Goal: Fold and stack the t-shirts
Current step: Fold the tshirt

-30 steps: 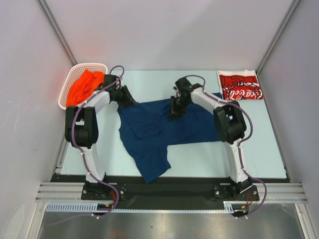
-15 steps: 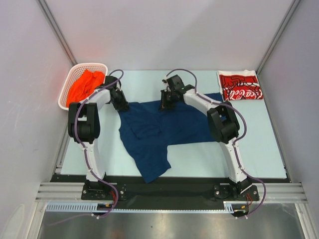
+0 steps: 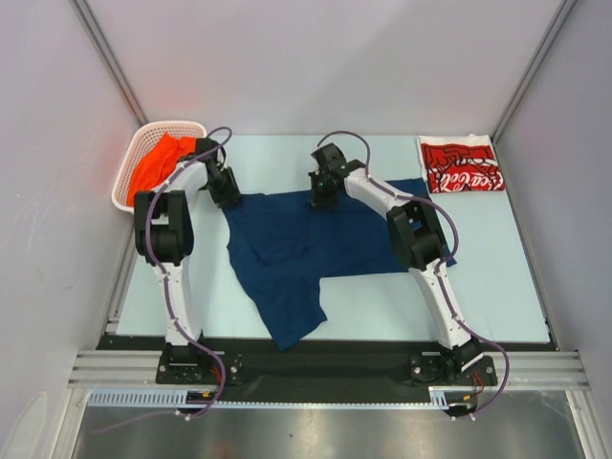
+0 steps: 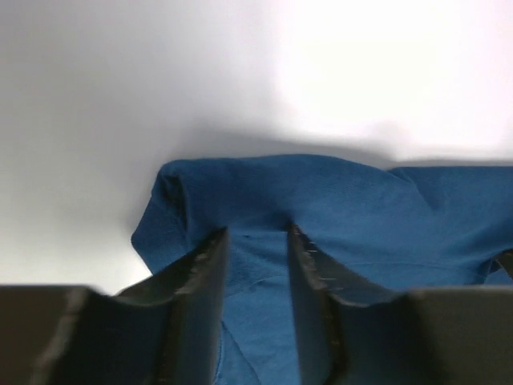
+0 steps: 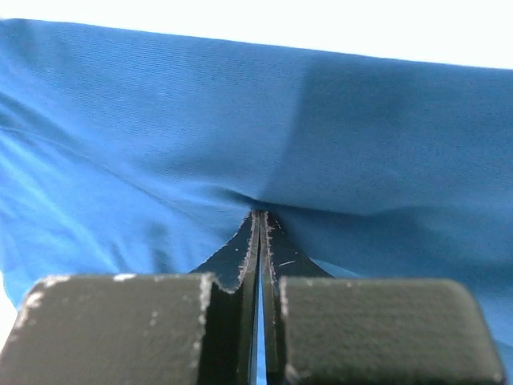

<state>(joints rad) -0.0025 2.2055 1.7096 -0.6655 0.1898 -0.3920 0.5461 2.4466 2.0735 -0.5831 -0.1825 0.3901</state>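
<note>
The dark navy t-shirt (image 3: 306, 244) lies spread and rumpled on the table, one part trailing toward the near edge. My left gripper (image 3: 229, 196) is at its far left corner. In the left wrist view (image 4: 258, 233) its jaws stand a little apart with a bunch of navy cloth (image 4: 264, 192) filling the gap. My right gripper (image 3: 320, 199) is shut on the shirt's far edge, and its fingers (image 5: 260, 212) pinch a tented fold of the cloth (image 5: 160, 136). The red Coca-Cola t-shirt (image 3: 461, 164) lies folded at the far right. The orange t-shirt (image 3: 158, 167) sits crumpled in the basket.
The white lattice basket (image 3: 172, 125) stands at the far left corner against the wall. Grey walls enclose the pale blue table (image 3: 402, 296) on three sides. The black base rail runs along the near edge.
Both grippers have moved leftward, the right one also toward the far side, and the navy shirt's far edge has been drawn back with them.
</note>
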